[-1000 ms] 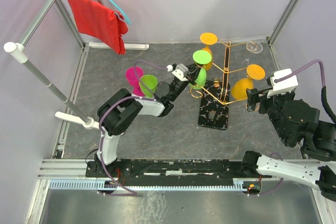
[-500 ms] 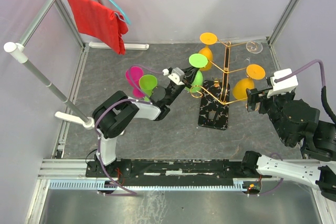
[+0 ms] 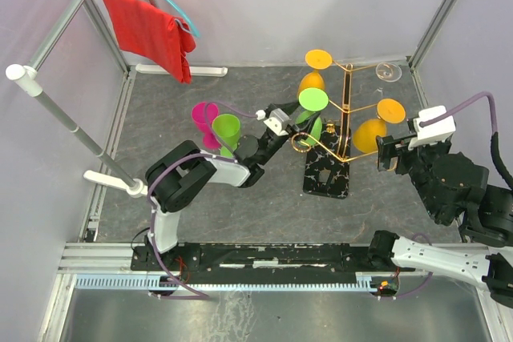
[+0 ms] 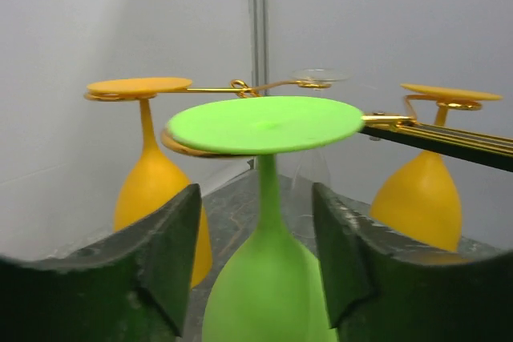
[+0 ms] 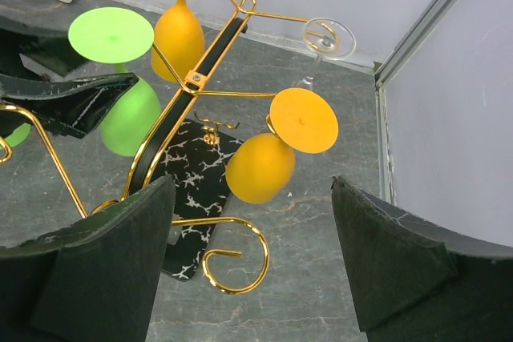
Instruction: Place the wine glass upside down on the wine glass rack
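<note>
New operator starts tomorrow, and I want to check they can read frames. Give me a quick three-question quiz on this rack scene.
1. How many glasses hang upside down on the wine glass rack?
2. True or false: the right gripper is shut on a glass.
3. Which glass sits between the fingers of the left gripper? A pink, B green, C clear.

Key:
1. Four: the green wine glass, two orange wine glasses and one clear wine glass.
2. False. It is open and holds nothing.
3. B.
</note>
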